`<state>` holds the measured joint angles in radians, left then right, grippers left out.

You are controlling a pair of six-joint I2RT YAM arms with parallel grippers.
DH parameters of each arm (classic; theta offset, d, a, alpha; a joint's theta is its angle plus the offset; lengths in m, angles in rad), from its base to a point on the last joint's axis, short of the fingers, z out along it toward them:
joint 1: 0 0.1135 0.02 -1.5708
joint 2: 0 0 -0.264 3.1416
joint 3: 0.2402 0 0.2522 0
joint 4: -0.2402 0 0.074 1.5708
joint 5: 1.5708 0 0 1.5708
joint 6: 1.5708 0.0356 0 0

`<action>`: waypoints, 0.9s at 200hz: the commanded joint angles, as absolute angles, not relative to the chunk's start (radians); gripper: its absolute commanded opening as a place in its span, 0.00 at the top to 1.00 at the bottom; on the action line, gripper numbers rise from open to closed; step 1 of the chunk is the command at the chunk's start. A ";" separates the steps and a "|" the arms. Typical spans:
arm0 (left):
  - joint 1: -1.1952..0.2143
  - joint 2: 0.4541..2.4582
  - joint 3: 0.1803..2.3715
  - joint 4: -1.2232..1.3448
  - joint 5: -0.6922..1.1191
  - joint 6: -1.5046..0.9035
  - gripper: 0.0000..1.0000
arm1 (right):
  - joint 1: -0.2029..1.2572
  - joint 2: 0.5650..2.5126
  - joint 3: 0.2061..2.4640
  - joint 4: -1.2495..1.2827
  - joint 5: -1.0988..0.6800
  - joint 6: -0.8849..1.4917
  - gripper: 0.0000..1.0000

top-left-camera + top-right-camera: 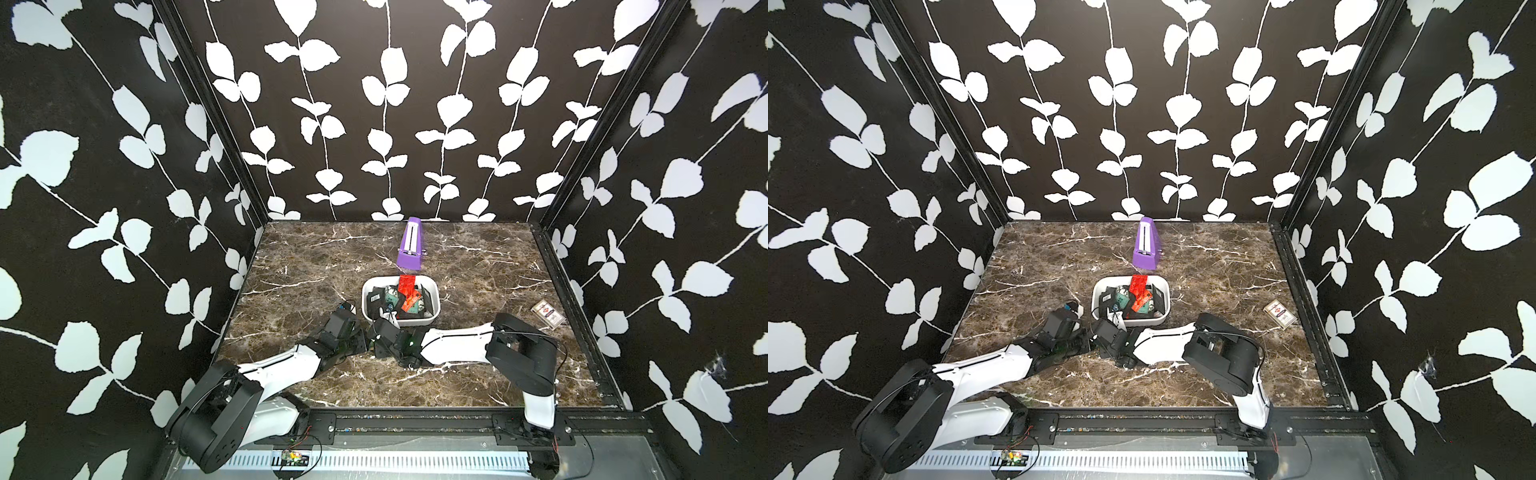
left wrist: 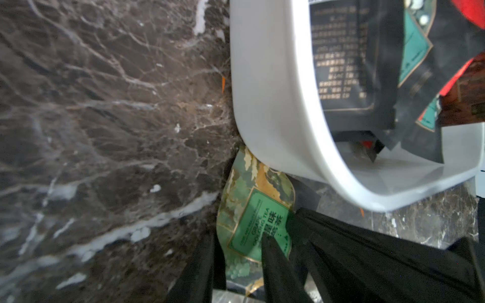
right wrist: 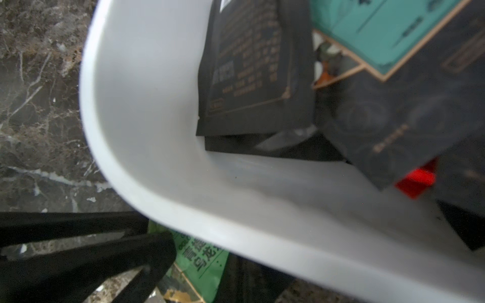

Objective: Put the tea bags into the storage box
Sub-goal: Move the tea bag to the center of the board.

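The left pincer (image 2: 240, 242) stands partly spread. Its black fingers (image 2: 275, 262) straddle a green-faced foil tea sachet (image 2: 252, 210) that lies on the brown marble tabletop (image 2: 105, 131), tucked against the outer wall of the white plastic rounded tub (image 2: 275, 105). Whether the pads press the sachet I cannot tell. The right pincer (image 3: 165, 249) is pressed together, its tip against the same sachet just below the tub's rim. Inside the tub lies a loose pile of black, red and teal sachets (image 1: 401, 297). A purple wedge with a white stripe (image 1: 409, 249) stands behind the tub. A flat printed card pack (image 1: 547, 315) lies well apart, to the right.
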<state>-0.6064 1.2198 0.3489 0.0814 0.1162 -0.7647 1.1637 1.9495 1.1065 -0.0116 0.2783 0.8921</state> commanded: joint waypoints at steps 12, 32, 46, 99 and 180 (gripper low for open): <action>-0.621 1.242 0.313 0.018 0.138 -0.790 0.70 | 1.174 1.976 1.063 -0.039 0.270 0.909 1.00; -0.621 1.247 0.304 0.051 0.170 -0.815 0.72 | 1.175 1.975 1.056 -0.032 0.268 0.913 1.00; -0.625 1.247 0.298 0.065 0.187 -0.836 0.74 | 1.175 1.973 1.044 -0.023 0.269 0.919 1.00; -0.648 1.230 0.276 0.111 0.202 -0.894 0.86 | 1.191 1.967 1.008 0.004 0.259 0.937 1.00; -0.657 1.096 0.288 -0.004 0.209 -0.923 1.00 | 1.218 1.881 0.935 0.023 0.299 0.959 1.00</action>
<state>-0.6502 1.1805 0.3027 0.1078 0.1959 -0.9188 1.1992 1.9030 0.9890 0.1146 0.3218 0.9447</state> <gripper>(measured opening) 0.047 0.044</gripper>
